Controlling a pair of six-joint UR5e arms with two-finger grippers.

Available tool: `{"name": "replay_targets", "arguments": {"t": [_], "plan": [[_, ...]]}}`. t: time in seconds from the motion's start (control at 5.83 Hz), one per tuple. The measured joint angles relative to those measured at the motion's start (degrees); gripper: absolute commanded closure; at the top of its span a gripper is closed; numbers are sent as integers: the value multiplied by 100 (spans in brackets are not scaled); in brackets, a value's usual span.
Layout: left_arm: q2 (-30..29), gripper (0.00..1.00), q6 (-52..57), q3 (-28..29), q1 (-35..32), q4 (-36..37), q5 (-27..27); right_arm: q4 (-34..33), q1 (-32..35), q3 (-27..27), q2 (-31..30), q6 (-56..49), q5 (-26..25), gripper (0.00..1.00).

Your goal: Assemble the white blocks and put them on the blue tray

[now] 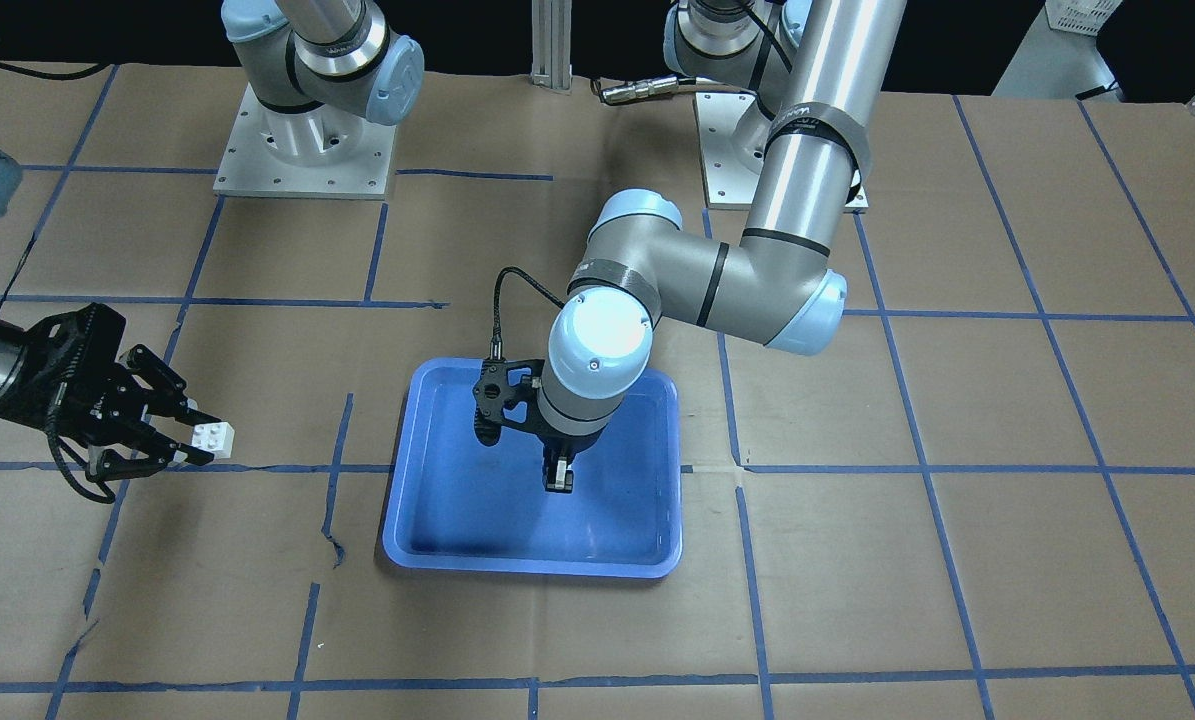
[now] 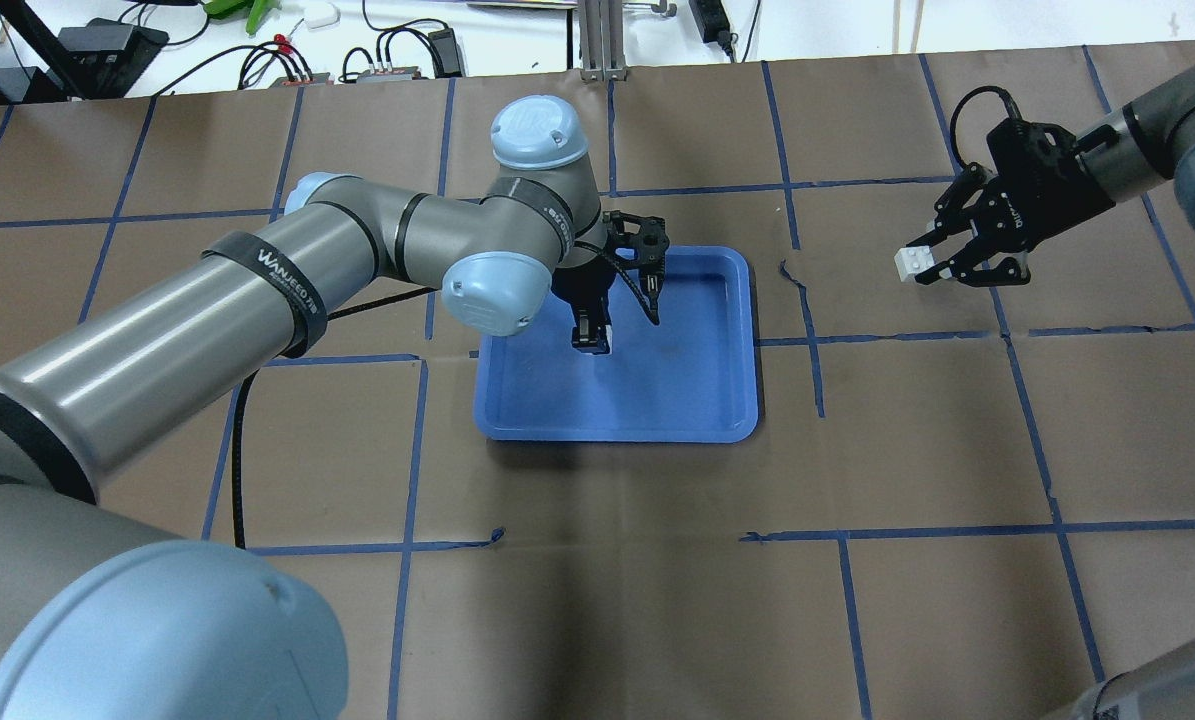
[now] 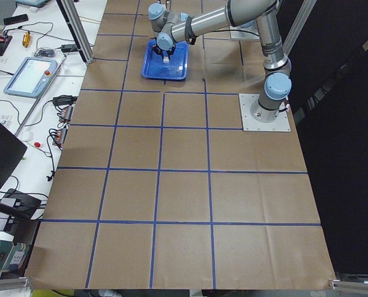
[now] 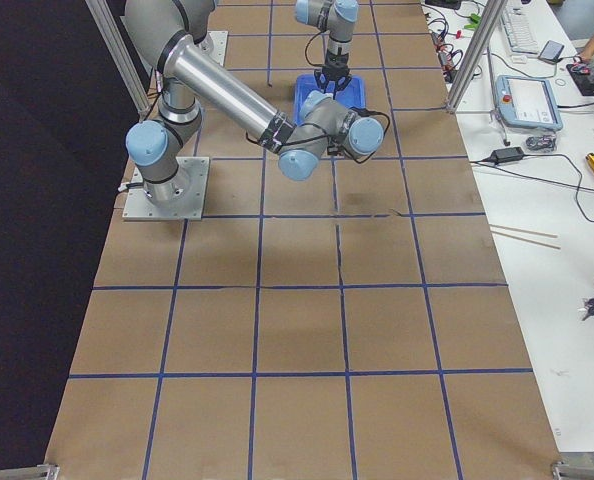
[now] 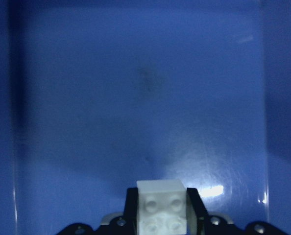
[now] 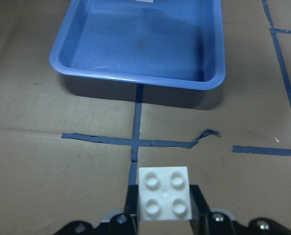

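The blue tray point(image 1: 637, 540) point(image 2: 717, 400) lies mid-table. My left gripper point(image 1: 558, 483) point(image 2: 591, 342) points down inside the tray, shut on a white block point(image 5: 162, 208) held just above the tray floor point(image 5: 145, 98). My right gripper point(image 1: 197, 448) point(image 2: 932, 268) hovers over the table off to my right of the tray, shut on the other white block point(image 1: 213, 438) point(image 2: 912, 263) point(image 6: 164, 194), studs up. The tray also shows ahead of it in the right wrist view point(image 6: 135, 73).
Brown paper with a blue tape grid point(image 1: 917, 470) covers the table. The two arm bases point(image 1: 302, 150) point(image 1: 747, 150) stand at the robot's edge. Cables and devices point(image 2: 377, 55) lie beyond the far edge. A bench with a tablet point(image 3: 32, 74) runs along the far edge.
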Motion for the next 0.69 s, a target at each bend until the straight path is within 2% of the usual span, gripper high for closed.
{"name": "replay_targets", "arguments": {"t": [0.17, 0.34, 0.51, 0.69], "plan": [[-82, 84, -92, -7, -56, 138, 6, -110, 51, 133, -16, 18, 11, 86], [-129, 33, -144, -14, -82, 202, 8, -143, 184, 179, -10, 31, 13, 89], [-130, 13, -166, -18, -89, 216, 14, -151, 384, 233, -6, 45, 9, 89], [-95, 12, -199, -20, -92, 202, 25, -159, 520, 343, -20, 53, 16, 88]]}}
